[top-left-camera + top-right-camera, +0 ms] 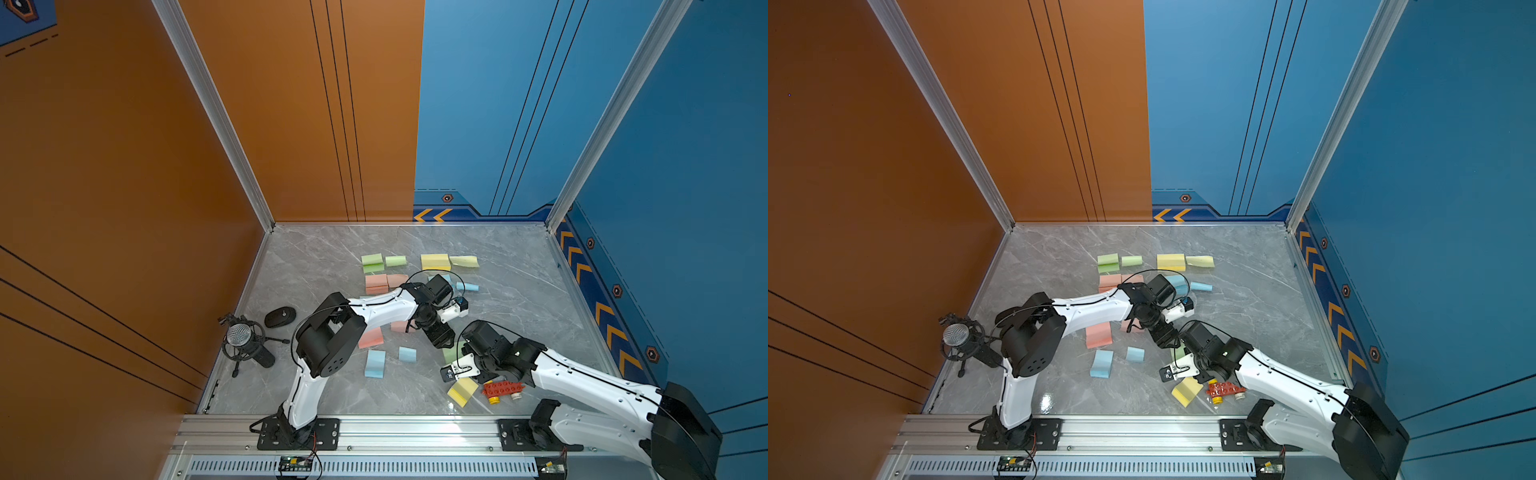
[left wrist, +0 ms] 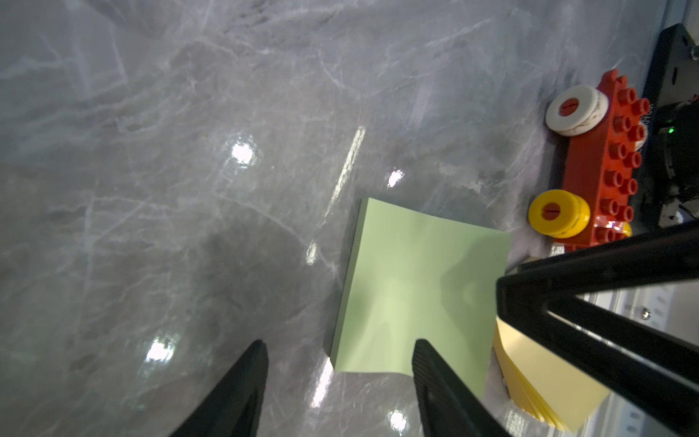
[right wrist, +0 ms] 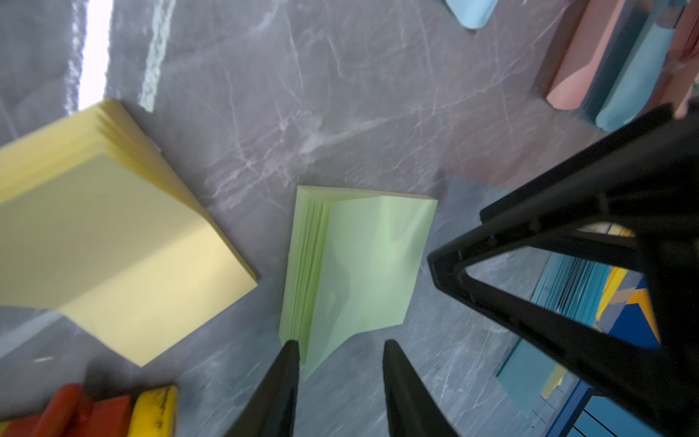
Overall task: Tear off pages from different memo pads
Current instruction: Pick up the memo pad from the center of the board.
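Left gripper (image 2: 339, 342) is held wide, right gripper (image 3: 342, 342) narrower, both empty, at the green pad (image 3: 359, 265); its fanned pages (image 3: 304, 272) could be pinched together, or the pad dragged.

Grey marble tabletop (image 1: 519, 291), glossy. At nine o'clock on it, black microphone (image 1: 240, 335) with silver mesh head on a small tripod. Just at its two o'clock, black oval object (image 1: 280, 317), flat on the marble. At four o'clock, red toy brick car (image 1: 502, 390), studs up, one yellow and one white wheel showing. Orange wall (image 1: 124, 166) from nine to twelve o'clock, blue wall (image 1: 498, 104) from twelve to three. Aluminium rail (image 1: 415, 428) at six.
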Controlling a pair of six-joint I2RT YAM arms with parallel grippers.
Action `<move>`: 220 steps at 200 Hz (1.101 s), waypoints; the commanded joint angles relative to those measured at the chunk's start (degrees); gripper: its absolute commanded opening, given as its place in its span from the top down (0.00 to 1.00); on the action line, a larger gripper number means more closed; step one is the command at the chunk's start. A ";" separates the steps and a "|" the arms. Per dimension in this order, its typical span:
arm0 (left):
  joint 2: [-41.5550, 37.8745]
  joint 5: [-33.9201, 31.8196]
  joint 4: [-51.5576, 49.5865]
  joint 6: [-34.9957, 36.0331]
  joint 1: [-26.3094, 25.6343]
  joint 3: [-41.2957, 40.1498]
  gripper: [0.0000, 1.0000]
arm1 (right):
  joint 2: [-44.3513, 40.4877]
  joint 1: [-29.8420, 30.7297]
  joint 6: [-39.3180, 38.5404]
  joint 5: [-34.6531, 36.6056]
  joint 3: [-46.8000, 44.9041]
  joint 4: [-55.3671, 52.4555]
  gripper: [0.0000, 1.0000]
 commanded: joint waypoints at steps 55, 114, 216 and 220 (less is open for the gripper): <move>-2.03 1.02 -1.20 -0.26 0.55 -0.91 0.35 | 0.99 -0.40 -0.16 0.28 1.32 -2.17 0.61; -1.85 1.12 -1.19 -0.26 0.64 -0.91 0.36 | 2.31 -0.35 0.29 2.19 1.63 -0.86 0.61; -1.94 1.35 -1.20 -0.17 0.73 -0.95 0.35 | 3.26 -0.34 1.79 5.75 1.81 3.52 0.62; -1.94 1.32 -1.19 -0.19 0.75 -0.97 0.35 | 3.28 -0.37 1.91 5.88 1.72 3.75 0.62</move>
